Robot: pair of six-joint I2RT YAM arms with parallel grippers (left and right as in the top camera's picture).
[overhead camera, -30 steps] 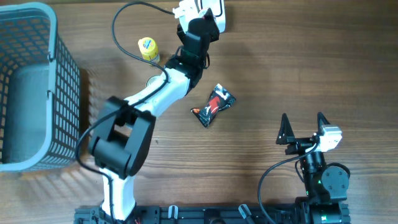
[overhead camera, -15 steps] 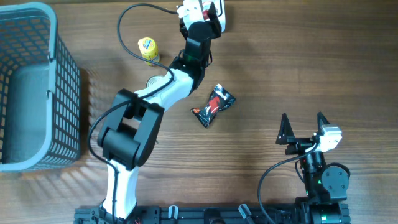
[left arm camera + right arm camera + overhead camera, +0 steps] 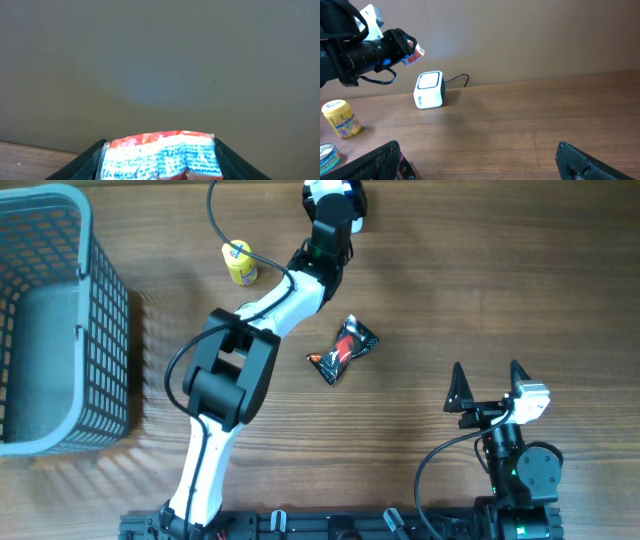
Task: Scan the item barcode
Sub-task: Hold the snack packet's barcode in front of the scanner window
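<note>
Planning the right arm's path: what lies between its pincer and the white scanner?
Only bare table between the right pincer and the scanner, clearest in the right wrist view.

"mentos" on yellow tub point(image 3: 339, 119), blue small print on packet point(image 3: 160, 155) (too blurred to read)

overhead: fixed high, looks straight down on brown wood table point(image 3: 450, 290); arm bases at bottom edge, far side at top.
left wrist: v. close, faces plain grey-beige wall point(image 3: 160, 60); crinkled red-and-white packet point(image 3: 160, 155) fills bottom centre.
right wrist: low nr tabletop, looks across table twd same wall; white cube scanner point(image 3: 429, 89) at mid-dist.
shared overhead + right wrist: yellow round tub point(image 3: 238, 262), left arm point(image 3: 290, 295).
shared left + right wrist: packet, wall.
</note>
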